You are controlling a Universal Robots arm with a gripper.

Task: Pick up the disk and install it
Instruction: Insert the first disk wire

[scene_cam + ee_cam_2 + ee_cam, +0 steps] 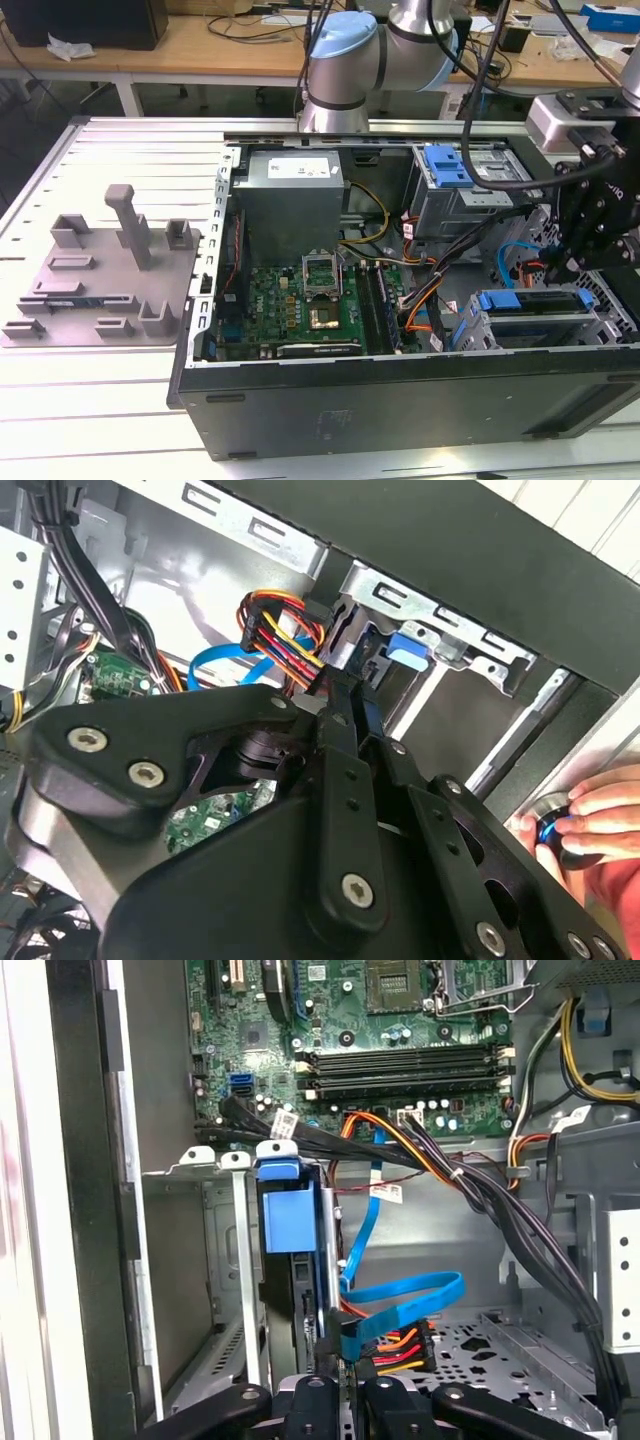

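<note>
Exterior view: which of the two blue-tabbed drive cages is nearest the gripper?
The cage at the exterior view's lower right, beside the gripper; the other cage sits farther back.

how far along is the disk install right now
Done: the disk is picked up and stands on edge inside the drive cage of the open case. In hand: the gripper is right at the disk's near edge in the first wrist view; whether it grips cannot be read. Left: whether the disk is fully seated does not show, so the install is not confirmed.
</note>
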